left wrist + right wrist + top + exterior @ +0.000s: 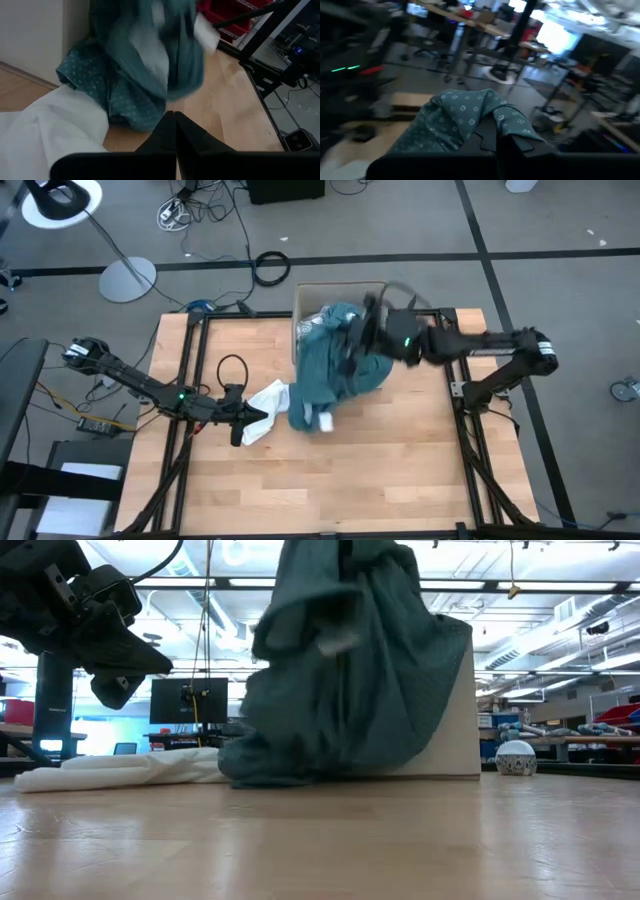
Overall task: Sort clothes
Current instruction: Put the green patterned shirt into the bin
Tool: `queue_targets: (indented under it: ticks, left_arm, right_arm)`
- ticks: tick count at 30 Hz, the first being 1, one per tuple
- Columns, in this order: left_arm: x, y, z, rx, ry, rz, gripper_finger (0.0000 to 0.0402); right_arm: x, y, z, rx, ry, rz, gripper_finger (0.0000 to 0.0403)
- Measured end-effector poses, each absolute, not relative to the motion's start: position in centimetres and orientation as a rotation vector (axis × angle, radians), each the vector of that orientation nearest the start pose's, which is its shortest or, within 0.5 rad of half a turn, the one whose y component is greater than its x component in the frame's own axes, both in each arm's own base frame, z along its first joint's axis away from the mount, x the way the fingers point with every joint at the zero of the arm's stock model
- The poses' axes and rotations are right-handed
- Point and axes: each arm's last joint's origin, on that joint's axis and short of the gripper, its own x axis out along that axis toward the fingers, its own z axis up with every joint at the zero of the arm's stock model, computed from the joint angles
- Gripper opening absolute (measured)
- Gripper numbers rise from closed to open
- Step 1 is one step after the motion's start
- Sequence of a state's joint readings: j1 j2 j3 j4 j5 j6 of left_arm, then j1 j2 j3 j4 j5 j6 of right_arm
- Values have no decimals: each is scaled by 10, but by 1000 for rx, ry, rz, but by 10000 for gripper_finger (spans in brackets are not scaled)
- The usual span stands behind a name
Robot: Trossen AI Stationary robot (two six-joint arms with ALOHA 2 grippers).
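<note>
Teal shirt (pixel 335 375) drapes from cardboard box (pixel 310 298) onto table (pixel 400 460).

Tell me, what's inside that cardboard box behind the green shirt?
The box shows a bit of pale cloth inside. The green shirt, lifted by the right hand, covers the rest.

Both arms matte black, slender jointed links. Small green indicator light on each forearm. Thin black cable loops off left arm near wrist. Left gripper (pixel 172 131) fingers dark, tapered, smooth, wedge-shaped.
</note>
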State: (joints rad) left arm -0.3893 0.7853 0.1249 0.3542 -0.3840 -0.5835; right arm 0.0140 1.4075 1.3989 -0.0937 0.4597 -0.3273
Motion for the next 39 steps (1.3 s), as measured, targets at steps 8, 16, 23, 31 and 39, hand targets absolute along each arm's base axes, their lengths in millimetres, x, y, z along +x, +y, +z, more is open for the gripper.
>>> queue_targets:
  ticks: [8, 16, 23, 31, 39]
  left_arm:
    - [146, -48, 158, -457, 279, 78, 0]
    - [146, -48, 158, -454, 282, 80, 0]
    - [146, -48, 157, -451, 289, 83, 0]
    - [146, -48, 157, -451, 289, 83, 0]
    - [146, -48, 157, -452, 289, 83, 0]
  right_arm:
    - [290, -65, 468, -287, 160, -614, 1]
    - [289, -124, 421, 108, 499, -695, 0]
    - [331, -149, 340, 348, 861, -495, 5]
    - [380, -174, 246, 490, 1046, -489, 34]
    - [386, -186, 227, 569, 1040, -436, 106]
